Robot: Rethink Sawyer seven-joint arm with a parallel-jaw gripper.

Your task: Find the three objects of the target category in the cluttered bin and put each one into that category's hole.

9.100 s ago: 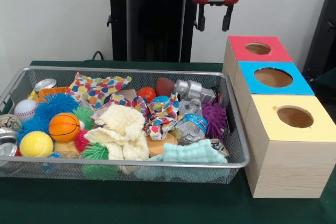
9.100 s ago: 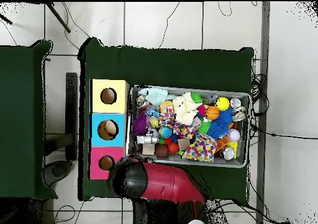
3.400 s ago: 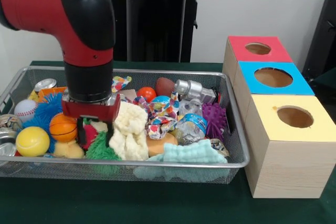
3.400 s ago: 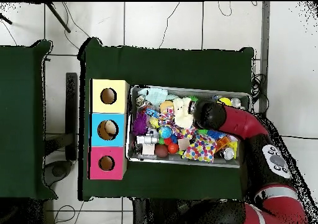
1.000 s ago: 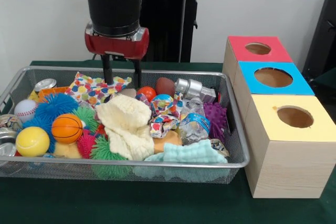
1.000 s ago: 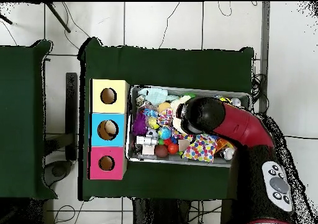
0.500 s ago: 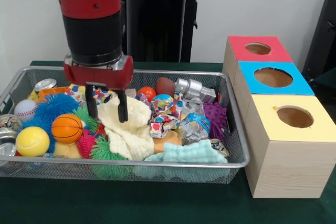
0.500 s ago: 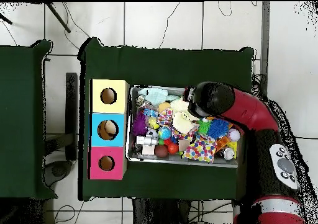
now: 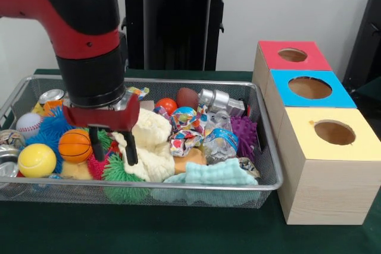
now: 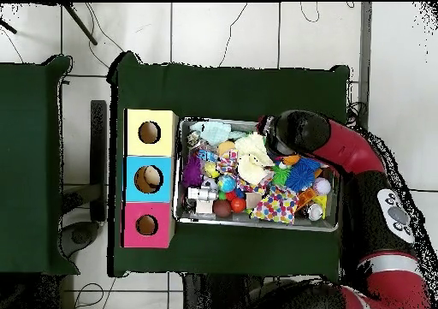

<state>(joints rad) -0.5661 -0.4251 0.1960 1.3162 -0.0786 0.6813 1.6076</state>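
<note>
The wire mesh bin [image 9: 196,81] is full of clutter; it also shows in the overhead view [image 10: 257,222]. My gripper [image 9: 113,147] is open and points down low over the bin's front left part, its fingers [image 9: 130,149] between a green spiky ball [image 9: 116,171] and a cream knitted cloth [image 9: 149,144]. Nothing is held. A pale yellow soft thing [image 9: 72,169] peeks out under the basketball. An orange-brown soft thing [image 9: 186,160] peeks out between the cloths. The red-topped hole [image 9: 292,55] is the farthest box on the right, and shows in the overhead view [image 10: 146,225].
A blue-topped hole [image 9: 309,87] and a yellow-topped hole [image 9: 334,132] stand beside the bin. The bin holds an orange basketball [image 9: 74,145], a yellow ball [image 9: 37,160], a baseball [image 9: 28,124], a purple spiky ball [image 9: 243,132], a crushed bottle [image 9: 219,141], a mint cloth [image 9: 214,173] and a patterned cloth [image 9: 184,129].
My gripper has moved from the bin's back toward its front left and has come down lower, from over the cream cloth to beside the spiky balls. It stays open.
</note>
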